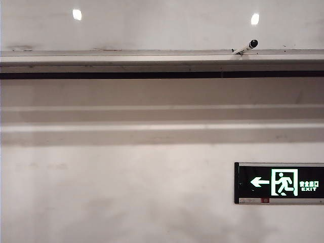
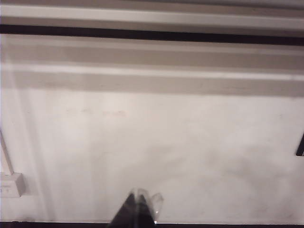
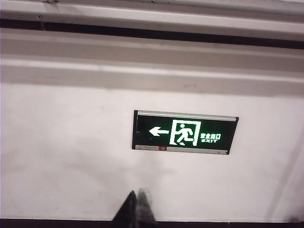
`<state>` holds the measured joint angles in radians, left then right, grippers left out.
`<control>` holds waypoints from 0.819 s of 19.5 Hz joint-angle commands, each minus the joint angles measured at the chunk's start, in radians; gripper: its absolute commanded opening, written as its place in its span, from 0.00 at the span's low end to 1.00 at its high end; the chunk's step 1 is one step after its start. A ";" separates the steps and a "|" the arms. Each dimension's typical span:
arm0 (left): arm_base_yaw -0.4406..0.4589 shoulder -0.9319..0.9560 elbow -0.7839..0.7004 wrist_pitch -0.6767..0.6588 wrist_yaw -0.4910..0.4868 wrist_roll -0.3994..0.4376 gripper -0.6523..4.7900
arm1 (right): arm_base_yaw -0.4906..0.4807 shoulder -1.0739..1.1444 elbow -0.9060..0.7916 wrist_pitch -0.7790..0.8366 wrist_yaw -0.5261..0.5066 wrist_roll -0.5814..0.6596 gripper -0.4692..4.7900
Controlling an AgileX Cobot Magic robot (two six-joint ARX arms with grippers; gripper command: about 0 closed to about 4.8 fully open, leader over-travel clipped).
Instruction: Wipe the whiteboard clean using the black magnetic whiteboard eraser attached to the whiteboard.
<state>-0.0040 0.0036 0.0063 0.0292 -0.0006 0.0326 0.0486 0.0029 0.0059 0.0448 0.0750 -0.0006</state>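
The whiteboard (image 1: 152,25) fills the top of the exterior view, a glossy white panel with two light reflections and a silver edge rail (image 1: 126,53) below it. The black eraser is out of view in every frame. Neither gripper appears in the exterior view. In the left wrist view my left gripper (image 2: 138,195) points at the matte white wall, its dark fingertips pressed together and empty. My right gripper (image 3: 137,194) is likewise shut on nothing, facing the wall below the exit sign (image 3: 185,132).
A white marker with a black cap (image 1: 246,47) lies on the rail at the right. The black-and-green exit sign (image 1: 279,183) hangs on the wall (image 1: 126,192) at lower right. A white wall socket with a cable (image 2: 10,184) shows in the left wrist view.
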 commanded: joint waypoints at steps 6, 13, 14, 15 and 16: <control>0.001 -0.001 0.001 0.020 0.001 0.001 0.11 | 0.000 -0.001 0.004 0.020 0.000 0.001 0.08; 0.001 0.095 0.375 -0.077 -0.048 -0.145 0.11 | 0.000 0.069 0.323 -0.017 0.002 0.001 0.08; 0.000 0.145 0.451 -0.080 -0.042 -0.145 0.11 | -0.001 0.103 0.375 -0.018 0.001 0.001 0.08; 0.000 0.193 0.515 -0.080 -0.025 -0.145 0.11 | 0.000 0.148 0.439 -0.018 0.002 0.001 0.08; 0.000 0.252 0.589 -0.081 0.000 -0.145 0.11 | 0.000 0.201 0.508 -0.018 0.001 0.001 0.08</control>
<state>-0.0040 0.2157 0.5453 -0.0566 -0.0319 -0.1097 0.0486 0.1654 0.4557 0.0090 0.0757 -0.0006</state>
